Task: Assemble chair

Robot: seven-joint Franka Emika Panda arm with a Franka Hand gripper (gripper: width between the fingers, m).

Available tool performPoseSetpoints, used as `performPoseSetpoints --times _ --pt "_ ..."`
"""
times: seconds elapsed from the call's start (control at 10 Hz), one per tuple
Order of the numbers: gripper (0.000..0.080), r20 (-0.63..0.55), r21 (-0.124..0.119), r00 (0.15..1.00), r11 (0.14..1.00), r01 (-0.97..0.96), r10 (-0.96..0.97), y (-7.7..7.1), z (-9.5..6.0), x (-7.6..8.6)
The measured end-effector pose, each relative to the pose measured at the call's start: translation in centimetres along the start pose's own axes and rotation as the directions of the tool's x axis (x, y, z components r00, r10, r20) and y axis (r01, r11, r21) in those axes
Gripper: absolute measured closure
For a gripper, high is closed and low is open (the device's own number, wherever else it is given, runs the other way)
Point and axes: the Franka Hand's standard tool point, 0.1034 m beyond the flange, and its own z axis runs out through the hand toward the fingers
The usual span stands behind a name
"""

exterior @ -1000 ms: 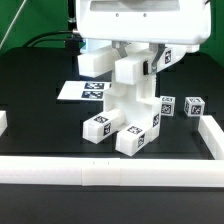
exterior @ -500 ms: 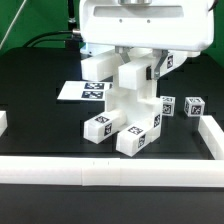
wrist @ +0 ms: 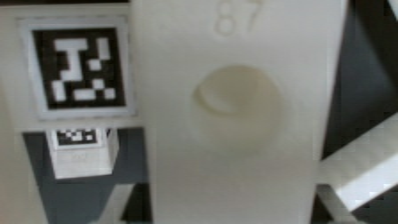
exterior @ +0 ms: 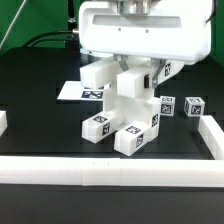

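The chair (exterior: 128,100) stands half-built on the table (exterior: 40,120), legs lying level, ends toward the exterior view; the pincer (exterior: 135,60) sits above, jaws drawn narrow on a level bar of its upper part (exterior: 135,82), likely to lower that onto the part below; loose tagged blocks (exterior: 168,105) wait at the exterior view's right.
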Motion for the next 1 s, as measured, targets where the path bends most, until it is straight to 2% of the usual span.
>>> performPoseSetpoints --times 0.2,0.5,1.0 --pt "0.0515 0.0 -0.007 1.0 1.0 0.017 -0.017 0.2 0.8 0.0" --pt "0.0515 0.009 -0.015 0.995 0.995 0.102 -0.102 0.9 2.2 1.0" --pt "0.0515 -0.008 -0.01 0.991 0.991 0.137 -0.137 -0.1 2.3 2.0"
